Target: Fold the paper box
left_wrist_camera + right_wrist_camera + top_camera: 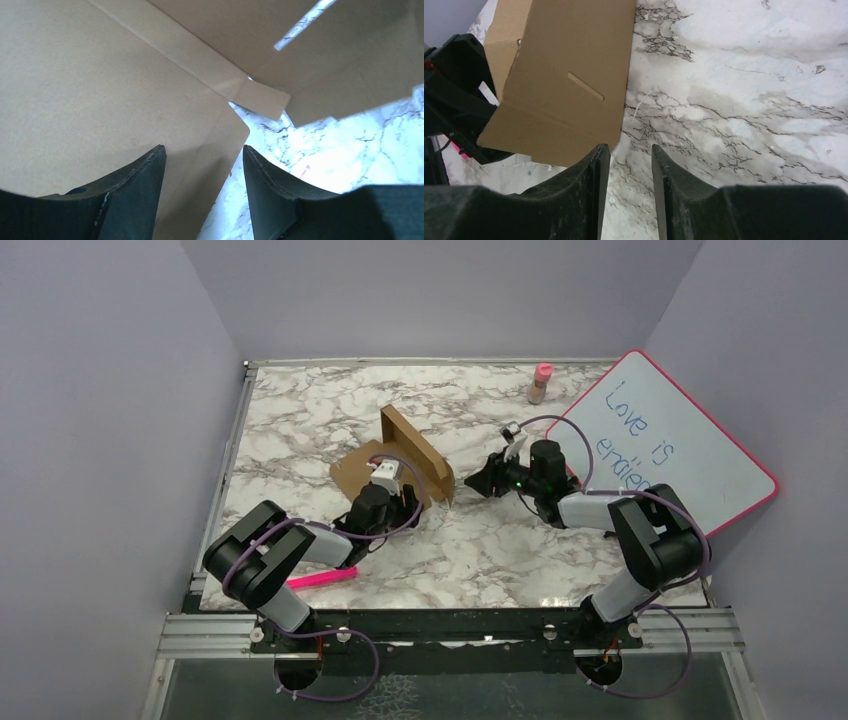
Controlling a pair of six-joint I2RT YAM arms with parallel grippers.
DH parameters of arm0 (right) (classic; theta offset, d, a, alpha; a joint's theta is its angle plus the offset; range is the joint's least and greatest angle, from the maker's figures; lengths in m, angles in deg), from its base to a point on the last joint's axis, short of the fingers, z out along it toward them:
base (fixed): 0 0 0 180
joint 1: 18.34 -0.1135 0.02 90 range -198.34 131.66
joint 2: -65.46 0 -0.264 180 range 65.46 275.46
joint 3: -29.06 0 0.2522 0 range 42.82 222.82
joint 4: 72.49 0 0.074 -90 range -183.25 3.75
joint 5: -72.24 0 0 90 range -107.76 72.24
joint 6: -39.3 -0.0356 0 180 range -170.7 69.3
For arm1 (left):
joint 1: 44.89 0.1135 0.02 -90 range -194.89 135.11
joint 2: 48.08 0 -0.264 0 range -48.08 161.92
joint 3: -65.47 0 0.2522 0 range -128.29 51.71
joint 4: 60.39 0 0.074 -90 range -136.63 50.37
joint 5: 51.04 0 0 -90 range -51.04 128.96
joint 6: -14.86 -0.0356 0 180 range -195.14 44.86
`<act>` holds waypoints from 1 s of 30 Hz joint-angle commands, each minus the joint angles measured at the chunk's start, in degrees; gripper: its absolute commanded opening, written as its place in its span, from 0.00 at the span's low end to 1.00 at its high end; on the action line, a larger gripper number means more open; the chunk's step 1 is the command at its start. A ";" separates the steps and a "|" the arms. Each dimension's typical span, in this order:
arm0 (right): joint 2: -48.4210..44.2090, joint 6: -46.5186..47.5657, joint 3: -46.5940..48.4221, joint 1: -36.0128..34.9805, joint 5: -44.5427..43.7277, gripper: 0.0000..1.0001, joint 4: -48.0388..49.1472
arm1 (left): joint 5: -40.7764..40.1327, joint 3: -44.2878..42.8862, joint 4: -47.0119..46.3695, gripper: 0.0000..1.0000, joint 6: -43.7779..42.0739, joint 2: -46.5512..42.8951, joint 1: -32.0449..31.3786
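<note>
Early in the fold, by the look of it: working on the box (392,462) (559,90), left of centre on the table (480,550), with one long panel stood up on edge and the rest lying flat. Through the right wrist view, a plain brown wall with a slit (585,86) cut in it. With the left gripper (403,498) (202,150): low at the near side of the flat part, parted fairly wide, a cardboard edge crossing the gap but nothing pinched. With the right gripper (478,481) (630,147): just beside the raised panel's right end, apart from it, parted only narrowly, holding nothing. Probably next: pinning the flat base with the left, then bringing the right up against the free end to turn a side flap along its crease. Calls for a steady hold and a gentle push, given light cardboard likely to slide on smooth marble. Well apart from the box: whiteboard (680,450), marker (322,578), bottle (541,383).
</note>
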 commanded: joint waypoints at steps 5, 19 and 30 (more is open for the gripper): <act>-0.34 2.98 1.50 -0.23 -6.73 0.42 0.02 | 5.77 -3.70 2.28 0.60 5.65 1.60 -2.78; 5.05 12.73 11.78 0.44 -10.78 0.43 -8.03 | -1.54 -7.34 2.41 0.75 -7.60 -0.70 -2.92; 10.25 13.42 16.35 1.75 -4.75 0.44 -9.36 | -7.63 -17.88 0.86 0.85 -14.30 12.45 -5.35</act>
